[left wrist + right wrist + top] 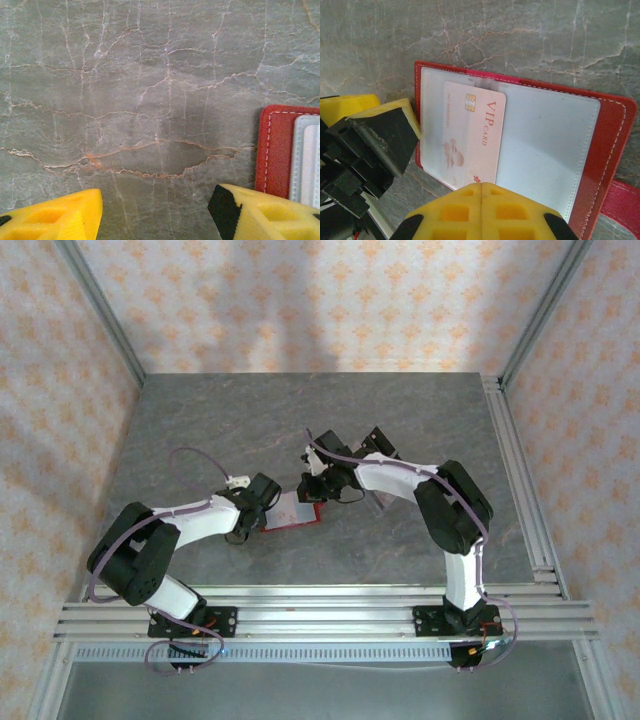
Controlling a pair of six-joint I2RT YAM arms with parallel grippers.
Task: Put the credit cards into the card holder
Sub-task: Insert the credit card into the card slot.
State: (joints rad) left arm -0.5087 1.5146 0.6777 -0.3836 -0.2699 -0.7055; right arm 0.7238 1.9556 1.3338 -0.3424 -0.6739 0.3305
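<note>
**Two arms meet over an open wallet on veined stone**

Grey marbled counter (200,440), crossed by pale and rust-coloured veins, fills a cell walled in cream wallpaper (300,300) with a peach floral print. Aluminium rails (330,615) run along its near edge.

Near the middle lies the card holder (615,130), opened flat, with a red stitched border and a pale lining. A pinkish-white credit card (475,130) marked "VIP CARD" rests on the lining's left part, its long side running away from the camera.

The right end effector (480,192) has its yellow fingers pressed together, their tips at the card's near end.

The left end effector (155,210) is spread wide above bare stone, one finger just beside the wallet's edge.
</note>
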